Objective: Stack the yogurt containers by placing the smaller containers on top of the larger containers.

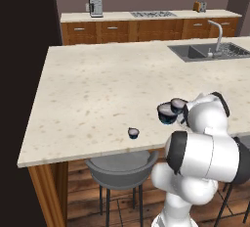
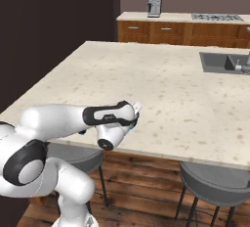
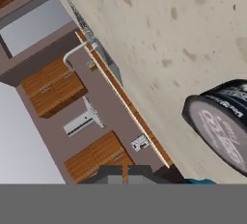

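Standing on the speckled island counter (image 1: 97, 84) near its front edge: the smaller container (image 1: 133, 133), a tiny dark cup with pale top, seen in the left base view, well apart from the larger container (image 1: 166, 112), which sits just beside the arm's white wrist (image 1: 205, 116). The hand view shows the larger container (image 3: 223, 121) close up at its right edge, its greyish lid carrying pale lettering too blurred to read; no brand legible. The gripper (image 3: 125, 172) shows there as two dark tips pressed together, closed with nothing between them. The right base view shows the forearm (image 2: 105, 116) reaching over the counter edge; a coffee machine (image 2: 154, 5) stands on the rear counter, the sink (image 1: 205, 51) at right.
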